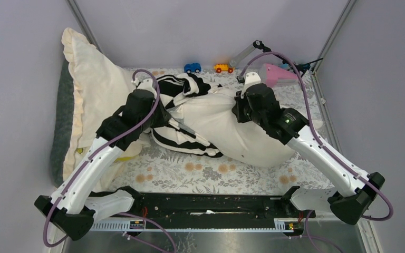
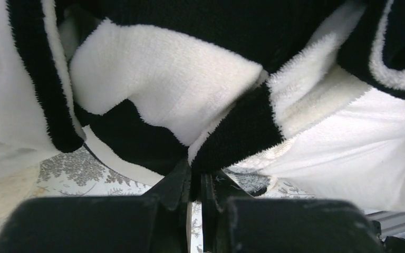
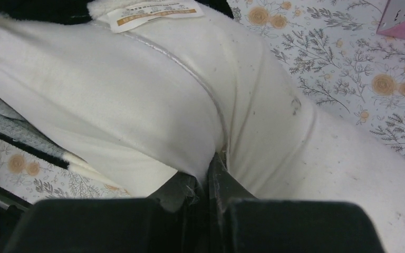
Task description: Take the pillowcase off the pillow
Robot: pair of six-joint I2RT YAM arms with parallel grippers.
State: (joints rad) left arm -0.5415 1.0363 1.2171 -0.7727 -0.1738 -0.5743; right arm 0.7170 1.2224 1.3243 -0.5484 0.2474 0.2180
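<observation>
The off-white pillow [image 1: 242, 132] lies across the middle of the table, mostly bare. The black and white striped pillowcase [image 1: 184, 87] is bunched at its left end, with a strip [image 1: 190, 142] under its front. My left gripper [image 1: 164, 117] is shut on a fold of the pillowcase [image 2: 227, 137], seen close up in the left wrist view [image 2: 196, 176]. My right gripper [image 1: 238, 108] is shut on a pinch of the pillow's fabric [image 3: 137, 116] beside its seam, as the right wrist view [image 3: 215, 166] shows. A paper label [image 3: 150, 13] sits on the pillow near the pillowcase edge.
A cream ruffled-edge pillow [image 1: 92, 89] with grey backing leans at the left wall. A blue toy car [image 1: 192, 67] and an orange one [image 1: 223, 68] stand at the back. A pink box [image 1: 277, 75] lies back right. The floral tablecloth [image 1: 190, 174] shows in front.
</observation>
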